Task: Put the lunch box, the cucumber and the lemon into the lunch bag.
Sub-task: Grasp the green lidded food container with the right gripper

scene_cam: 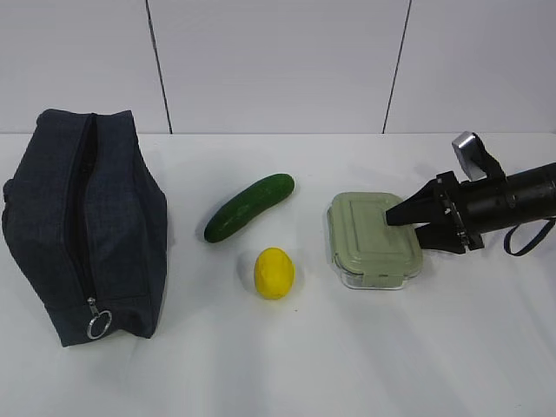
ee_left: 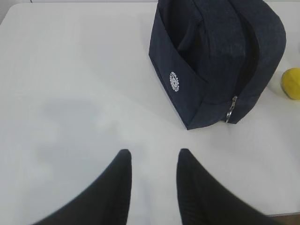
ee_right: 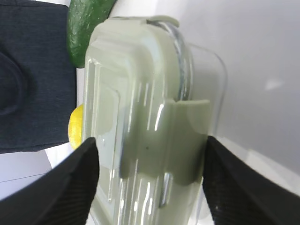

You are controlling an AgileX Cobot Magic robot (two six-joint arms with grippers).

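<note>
The navy lunch bag (scene_cam: 82, 226) stands at the left, its ring pull (scene_cam: 98, 323) at the near end of the zipper. The cucumber (scene_cam: 249, 207) and the lemon (scene_cam: 274, 272) lie in the middle of the table. The lunch box (scene_cam: 369, 236) with its sage-green lid rests on the table to their right. My right gripper (scene_cam: 404, 226) is open wide, with its jaws on either side of the box's right end; the box (ee_right: 140, 117) fills the gap between them (ee_right: 150, 143). My left gripper (ee_left: 152, 152) is open and empty over bare table, near the bag (ee_left: 215, 61).
The white table (scene_cam: 287, 365) runs back to a white panelled wall. In the right wrist view the cucumber (ee_right: 86, 28), the lemon (ee_right: 76, 126) and the bag (ee_right: 33, 70) lie beyond the box. The lemon (ee_left: 291, 83) shows past the bag in the left wrist view.
</note>
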